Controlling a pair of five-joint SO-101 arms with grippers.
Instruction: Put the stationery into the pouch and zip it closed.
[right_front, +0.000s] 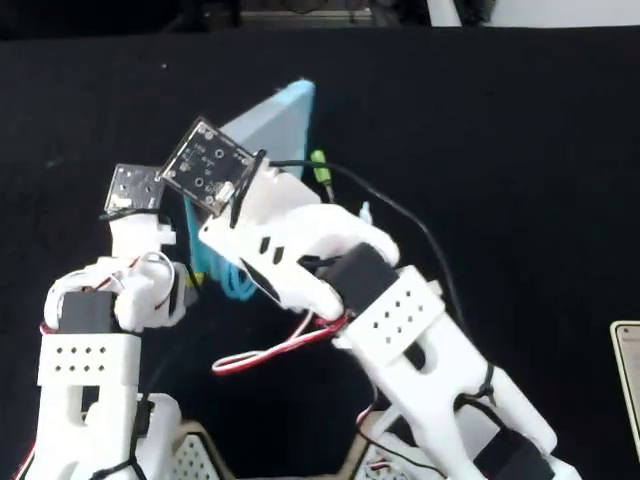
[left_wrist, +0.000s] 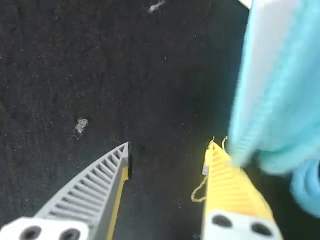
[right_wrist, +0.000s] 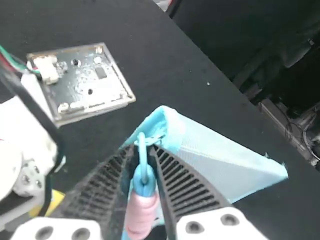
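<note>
Gripper, left arm (left_wrist: 169, 146): jaws spread wide over the table (left_wrist: 75, 65), with nothing between them. One finger is ribbed grey plastic and the other ribbed yellow.
Pouch (left_wrist: 280, 90): light blue with a fine woven grain. Its edge touches the tip of the yellow finger (left_wrist: 225, 175) and lies outside the gap.
Pouch, high view (right_front: 270, 118): raised as a flat wedge behind both wrists, with one corner pointing up.
Pull cord (right_wrist: 143, 167): thin blue loop at the pouch's corner.
Gripper, right arm (right_wrist: 144, 149): dark ribbed fingers pinched together on the pull cord. A pink cylindrical piece (right_wrist: 140, 215) sits lower in the gap.
Circuit board (right_wrist: 80, 80): square and dark, on the other arm just beside the pouch.
Green item (right_front: 320, 168): small and slim, just right of the pouch; I cannot tell what it is.
Table surface: black matte cloth flecked with lint.
</note>
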